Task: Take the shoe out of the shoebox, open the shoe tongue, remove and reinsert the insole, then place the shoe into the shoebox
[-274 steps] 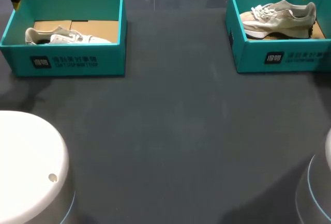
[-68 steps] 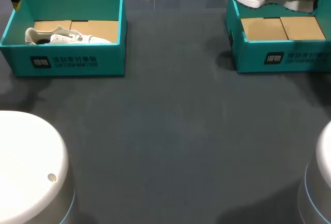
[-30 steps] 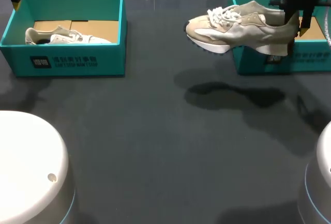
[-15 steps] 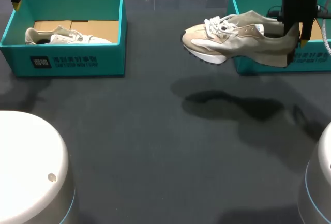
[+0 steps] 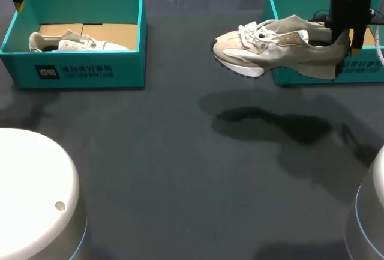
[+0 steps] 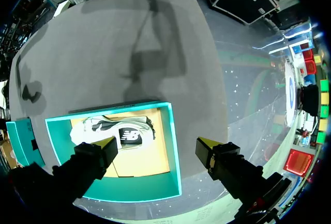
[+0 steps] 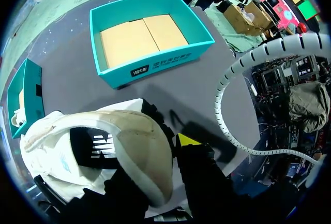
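1. Fingers [image 6: 106, 145] of the left gripper [image 6: 156, 146] stand wide apart with nothing between them. It hangs above the far left corner of the left box [image 5: 72, 71], where it has stayed throughout.
2. Left shoe [image 5: 78, 42] lies untouched on that box's cardboard floor.
3. Table [image 5: 150, 170] middle is where the action has come. The shoe [image 5: 270, 47] lay in the right box [image 5: 360, 68] some seconds ago and was then lifted above it. It now hangs in the air just left of that box, toe pointing left and sole down, with its shadow [image 5: 270, 122] on the table beneath.
4. Over the last half second the shoe has hardly shifted, but the carry is still going on.
5. Right gripper [image 5: 347, 35] is clamped on the shoe's heel. One finger goes down inside the collar and the yellow-tipped one presses the heel's back from outside, as the right wrist view shows.
6. Right box now shows only its bare cardboard floor.
7. Taking the shoe out is thus all but done. The next move is probably to set it on the table between the boxes so that the tongue can be opened. The left gripper is free for that but well apart from the shoe. A hold on the heel alone may let the toe sag or swing.
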Motion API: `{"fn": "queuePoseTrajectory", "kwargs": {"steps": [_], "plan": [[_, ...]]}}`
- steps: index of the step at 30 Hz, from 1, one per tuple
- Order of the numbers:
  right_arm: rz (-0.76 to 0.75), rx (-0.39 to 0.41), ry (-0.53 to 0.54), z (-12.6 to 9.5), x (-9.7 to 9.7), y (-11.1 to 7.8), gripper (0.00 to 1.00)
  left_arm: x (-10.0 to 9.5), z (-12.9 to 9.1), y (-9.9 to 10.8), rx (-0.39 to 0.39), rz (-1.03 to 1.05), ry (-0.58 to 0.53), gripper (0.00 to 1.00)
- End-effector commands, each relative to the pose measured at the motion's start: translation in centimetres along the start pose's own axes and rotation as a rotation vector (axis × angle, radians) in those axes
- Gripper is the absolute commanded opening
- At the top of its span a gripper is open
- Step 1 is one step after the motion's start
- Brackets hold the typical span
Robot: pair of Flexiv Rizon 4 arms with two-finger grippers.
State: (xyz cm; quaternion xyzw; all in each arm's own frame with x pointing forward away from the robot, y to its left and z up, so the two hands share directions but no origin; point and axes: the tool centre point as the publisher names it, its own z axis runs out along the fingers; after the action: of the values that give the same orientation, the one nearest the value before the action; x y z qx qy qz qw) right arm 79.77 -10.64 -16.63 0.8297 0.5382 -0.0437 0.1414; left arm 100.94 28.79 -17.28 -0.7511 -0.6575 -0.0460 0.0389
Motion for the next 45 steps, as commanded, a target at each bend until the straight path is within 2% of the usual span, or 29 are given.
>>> {"fn": "queuePoseTrajectory", "kwargs": {"steps": [1,5,9,10,14,15,20,38,45], "plan": [[-0.010,0.022,-0.025,-0.1,0.7,-1.0,0.00,0.0,0.0,-0.1,-0.002,0.001,0.001,1.00],[-0.047,0.047,-0.064,0.7,1.7,-2.8,0.00,0.0,0.0,-0.1,-0.002,0.001,0.001,1.00],[-0.071,0.044,-0.061,1.1,2.9,-5.0,0.00,0.0,0.0,-0.1,-0.002,0.001,0.001,1.00],[-0.081,0.053,-0.031,1.2,3.2,-5.6,0.00,0.0,0.0,-0.1,-0.002,0.001,0.001,1.00],[-0.093,0.065,-0.028,1.8,4.6,-7.8,0.00,0.0,0.0,-0.1,-0.002,0.001,0.001,1.00],[-0.093,0.060,-0.057,2.0,4.9,-8.3,0.00,0.0,0.0,-0.1,-0.002,0.001,0.001,1.00],[-0.091,0.081,-0.043,2.6,5.2,-10.7,0.00,0.0,0.0,-0.1,-0.002,0.001,0.001,1.00],[-0.091,0.081,-0.043,2.6,5.2,-10.7,0.00,0.0,0.0,-0.1,-0.002,0.001,0.001,1.00],[-0.094,0.068,-0.034,3.4,7.4,-14.9,0.00,0.0,0.0,-0.1,-0.002,0.001,0.001,1.00]]}}
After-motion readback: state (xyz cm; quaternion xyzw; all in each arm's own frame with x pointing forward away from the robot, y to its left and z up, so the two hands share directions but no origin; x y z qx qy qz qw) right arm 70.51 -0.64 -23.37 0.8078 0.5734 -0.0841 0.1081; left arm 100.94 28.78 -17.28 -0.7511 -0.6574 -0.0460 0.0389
